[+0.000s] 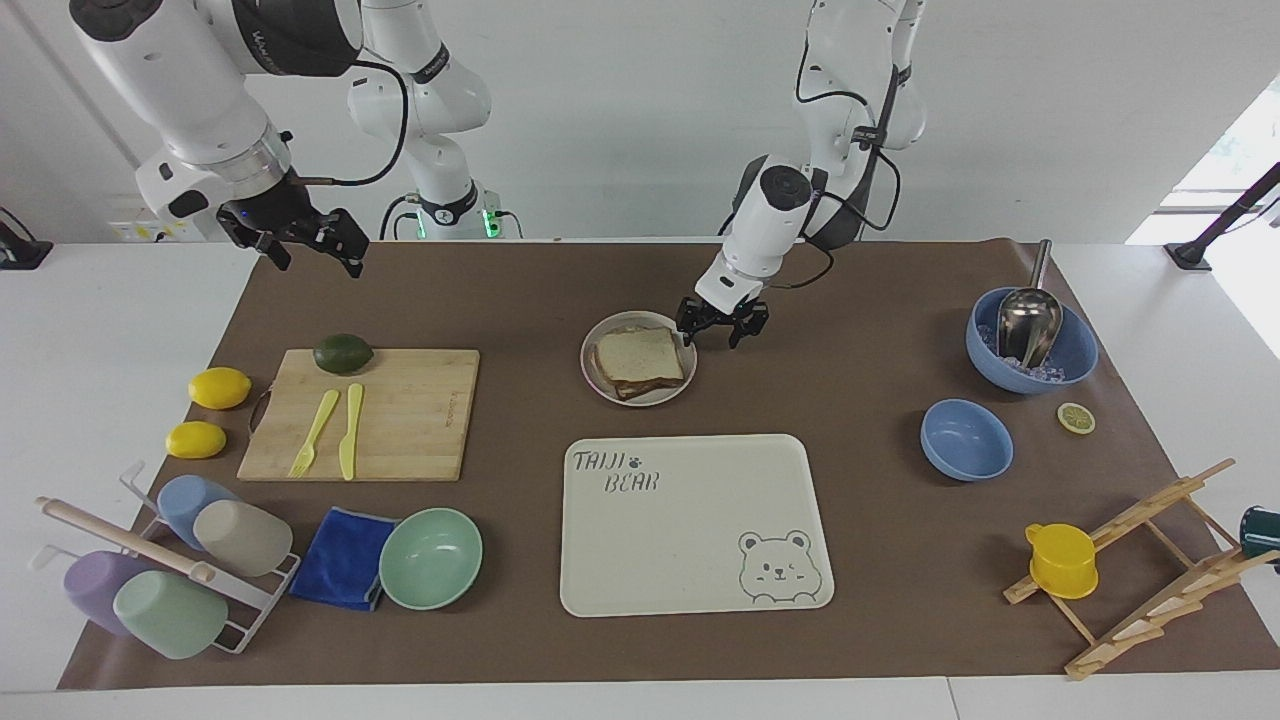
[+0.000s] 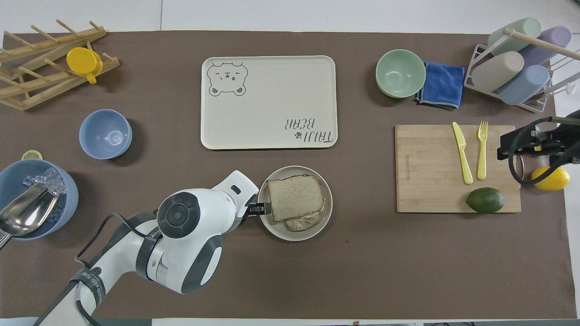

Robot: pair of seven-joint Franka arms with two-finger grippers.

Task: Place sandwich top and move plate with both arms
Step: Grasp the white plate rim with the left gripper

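The sandwich top (image 1: pixel 640 353) (image 2: pixel 294 197), a pale speckled slice, lies slightly askew on a toasted slice with filling on the plate (image 1: pixel 600 385) (image 2: pixel 272 226). The plate sits on the brown mat between the robots and the tray. My left gripper (image 1: pixel 714 338) (image 2: pixel 262 208) is low at the plate's rim on the side toward the left arm's end, its fingers apart and nothing held. I cannot tell whether it touches the rim. My right gripper (image 1: pixel 312 258) (image 2: pixel 503 149) hangs open and high over the cutting board's edge at the right arm's end.
A cream bear tray (image 1: pixel 690 520) lies just past the plate. The cutting board (image 1: pixel 410 420) carries an avocado (image 1: pixel 343 353), a fork and a knife, with two lemons (image 1: pixel 218 387) beside it. Blue bowls (image 1: pixel 966 438), a mint bowl (image 1: pixel 430 558), a cup rack and a wooden rack line the edges.
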